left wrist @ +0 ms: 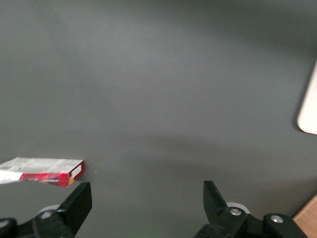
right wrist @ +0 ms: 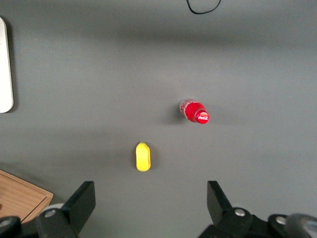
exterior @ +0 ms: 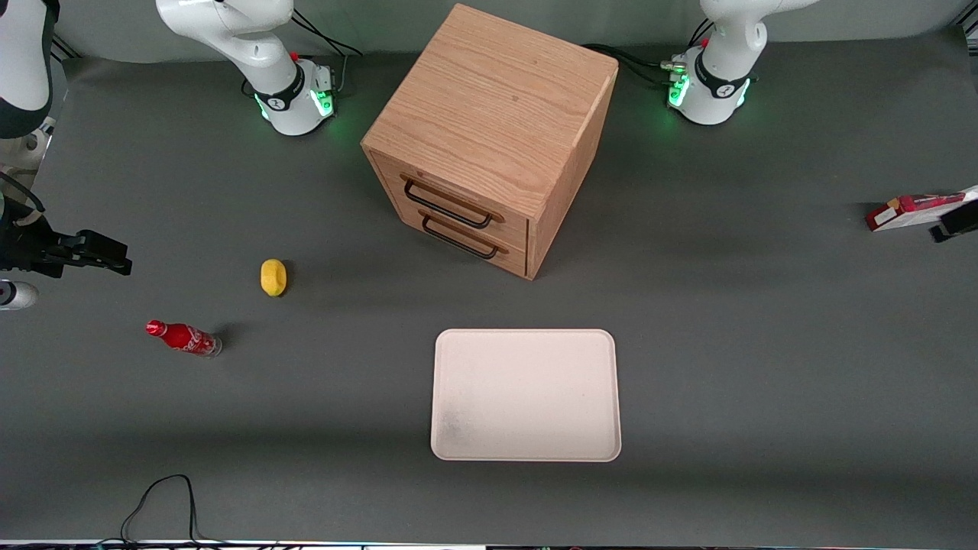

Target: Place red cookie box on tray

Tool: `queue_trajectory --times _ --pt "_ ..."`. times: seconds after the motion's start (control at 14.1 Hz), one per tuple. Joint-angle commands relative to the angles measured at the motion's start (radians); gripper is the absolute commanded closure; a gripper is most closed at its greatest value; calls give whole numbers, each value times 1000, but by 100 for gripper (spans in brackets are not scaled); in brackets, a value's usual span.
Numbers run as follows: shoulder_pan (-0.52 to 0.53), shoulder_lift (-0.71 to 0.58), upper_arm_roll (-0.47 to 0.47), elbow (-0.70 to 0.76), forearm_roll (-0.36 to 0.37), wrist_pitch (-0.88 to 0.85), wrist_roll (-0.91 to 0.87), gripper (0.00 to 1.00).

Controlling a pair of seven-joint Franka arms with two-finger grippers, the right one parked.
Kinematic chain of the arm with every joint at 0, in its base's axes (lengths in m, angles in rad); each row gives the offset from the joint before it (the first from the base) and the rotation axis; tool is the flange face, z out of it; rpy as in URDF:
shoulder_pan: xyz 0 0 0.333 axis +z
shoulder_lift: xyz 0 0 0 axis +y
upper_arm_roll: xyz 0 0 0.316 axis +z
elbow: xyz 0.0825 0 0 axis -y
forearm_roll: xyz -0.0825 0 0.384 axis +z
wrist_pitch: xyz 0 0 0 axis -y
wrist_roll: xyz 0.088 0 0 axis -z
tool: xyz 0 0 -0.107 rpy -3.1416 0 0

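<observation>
Ideally the open, empty black gripper (left wrist: 143, 198) centres over the long flat red-and-white cardboard cookie box (exterior: 913, 211) at the working arm's counter edge before closing, well apart from the cream-white rectangular tray (exterior: 526, 395).

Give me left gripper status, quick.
Left gripper: jaws open, holding nothing, above bare table near the red cookie box, toward the working arm's end, well away from the tray.

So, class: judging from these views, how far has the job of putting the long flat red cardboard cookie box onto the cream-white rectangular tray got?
Nothing is done yet: the cream-white rectangular tray holds nothing. In hand: the left arm's gripper, fingers open, hovers near the long flat red cardboard cookie box, which lies on the grey table toward the working arm's end, ungrasped. Left to do: grasp, carry and set the box on the tray.
</observation>
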Motion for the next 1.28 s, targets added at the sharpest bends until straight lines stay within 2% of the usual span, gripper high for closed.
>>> queue_trajectory --times 0.0,0.57,0.78,0.85,1.21 --pt "130 27 -11 15 -7 -15 5 0" --pt "550 44 -11 -31 -19 -9 -11 0" --pt "663 27 -11 -85 -30 3 -12 0" --pt "702 21 -11 -105 -54 12 -15 0" --pt "721 -121 -13 -306 -56 141 -271 0"
